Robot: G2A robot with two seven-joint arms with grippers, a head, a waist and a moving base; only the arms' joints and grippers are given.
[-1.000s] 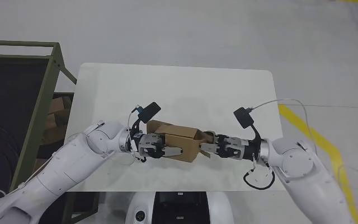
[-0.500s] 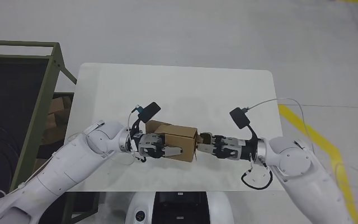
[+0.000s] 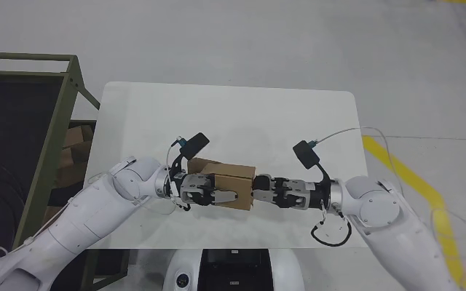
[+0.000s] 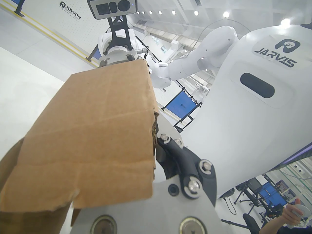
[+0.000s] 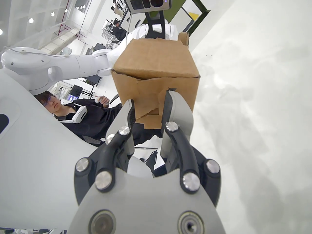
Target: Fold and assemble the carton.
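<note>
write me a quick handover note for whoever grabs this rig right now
Left pincer: at the left end of the brown cardboard carton, with cardboard over it. It is shut on the cardboard, holding the carton.
Right pincer: partly closed, tips against the carton's right end flaps.
Carton: between both arms, near the front edge of the white table.
Done: carton opened into a box shape.
Left: the right end flaps look ragged and not flush, and a flap sticks out at the far end. Both ends probably need pressing shut.
</note>
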